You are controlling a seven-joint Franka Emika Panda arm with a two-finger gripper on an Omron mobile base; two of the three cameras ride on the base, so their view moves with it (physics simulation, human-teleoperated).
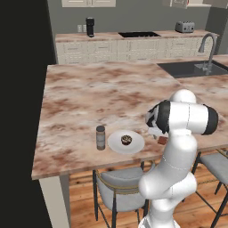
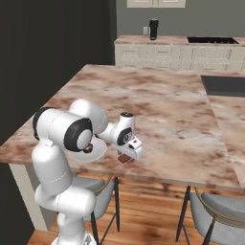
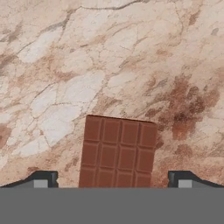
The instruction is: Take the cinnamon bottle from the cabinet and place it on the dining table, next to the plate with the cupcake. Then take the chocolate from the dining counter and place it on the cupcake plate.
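Note:
The cinnamon bottle [image 1: 100, 137] stands upright on the marble dining table [image 1: 89, 98], just left of the white plate [image 1: 115, 143] that carries the cupcake [image 1: 126, 140]. Right of the plate, near the table's front edge, the flat brown chocolate [image 1: 162, 140] lies on the marble. My gripper [image 2: 129, 153] hangs low over the chocolate [image 2: 124, 158], pointing down. In the hand view the chocolate [image 3: 118, 151] lies between my two fingertips [image 3: 43, 180], which are spread wide on either side of it and hold nothing. My arm hides part of the plate [image 2: 99, 151] in the right base view.
Grey-seated stools [image 1: 118, 189] [image 1: 218, 162] stand under the table's front edge. A sink with a faucet [image 1: 207, 53] is set in the table's far right. The back counter carries a dark coffee machine [image 1: 90, 26] and a toaster [image 1: 184, 27].

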